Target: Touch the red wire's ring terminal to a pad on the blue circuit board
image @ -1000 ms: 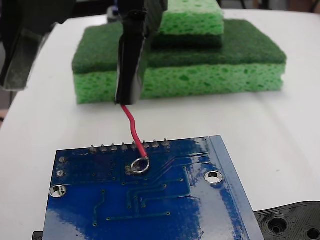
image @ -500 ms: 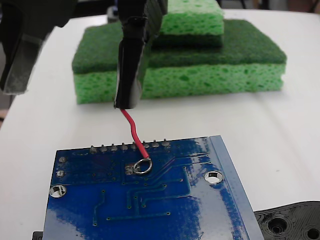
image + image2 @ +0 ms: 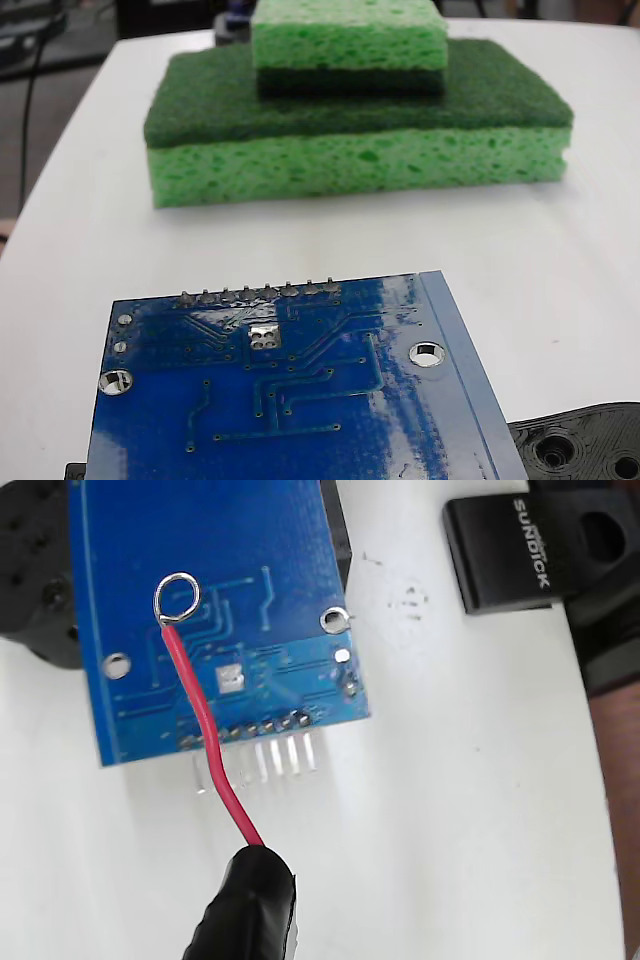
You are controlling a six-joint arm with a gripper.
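Note:
The blue circuit board lies flat at the front of the fixed view, its small silver pad bare. No gripper, red wire or ring terminal shows in that view. In the wrist view my gripper, wrapped in black tape, is shut on the red wire. The wire runs up across the blue circuit board. Its ring terminal appears over the traces, up and left of the pad and not on it.
A stack of green sponges stands behind the board. A black plastic part with round holes sits at the board's corner. In the wrist view a black clamp grips the edge of the white table, and the pin row juts from the board's edge.
The gripper with the wire has left the fixed view. The ring, which was on the pad, has come off it, leaving the pad uncovered.

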